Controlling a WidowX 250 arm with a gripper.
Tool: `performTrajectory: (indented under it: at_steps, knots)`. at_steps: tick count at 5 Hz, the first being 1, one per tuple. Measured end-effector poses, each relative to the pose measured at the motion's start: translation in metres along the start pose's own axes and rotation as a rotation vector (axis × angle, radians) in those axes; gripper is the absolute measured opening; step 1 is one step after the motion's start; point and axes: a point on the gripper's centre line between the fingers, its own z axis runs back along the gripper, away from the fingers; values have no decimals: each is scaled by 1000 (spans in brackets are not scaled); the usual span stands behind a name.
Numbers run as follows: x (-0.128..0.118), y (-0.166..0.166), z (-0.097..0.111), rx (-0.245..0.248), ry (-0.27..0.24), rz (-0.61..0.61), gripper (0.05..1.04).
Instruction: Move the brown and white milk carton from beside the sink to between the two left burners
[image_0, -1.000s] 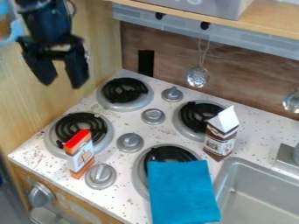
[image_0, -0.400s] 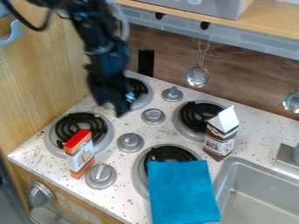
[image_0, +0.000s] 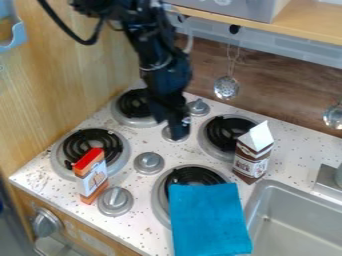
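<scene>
Gripper (image_0: 169, 127) low over the back half of the stove top (image_0: 143, 140), hanging down in front of the round silver knob (image_0: 167, 134) between the two rear burners; the tip overlaps it in the view, though whether they touch I can't tell. How far it is open: can't tell from this angle. No object seen in its grip. Loose things all stand or lie apart from it: brown-and-white carton (image_0: 252, 162) upright just beside the right rear burner (image_0: 220, 131), near the sink (image_0: 274, 184); blue cloth (image_0: 208, 220) spread flat, its top edge over part of the front burner (image_0: 194, 175); orange-and-white box (image_0: 91, 175) with a red top, upright at the front left, against the edge of the left burner (image_0: 93, 145) as seen from here. Step in hand, my reading: approach, ahead of any grasp. Next move depends on which is wanted. The knob is nearest and would call for squaring up over its raised grip, then a light close. The carton needs a shift to the right, an opening wide enough for its body, and a straight descent; a sideways nudge could topple it. The cloth wants a low pinch at an edge or fold.
</scene>
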Motion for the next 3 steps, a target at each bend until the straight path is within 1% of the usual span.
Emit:
performTrajectory:
  at_steps: [1, 2, 3]
  knots:
    - [18, -14, 2, 5, -29, -57, 1004]
    - [31, -19, -10, -8, -23, -74, 1004]
    - [45, -23, -18, -11, -32, -87, 1004]
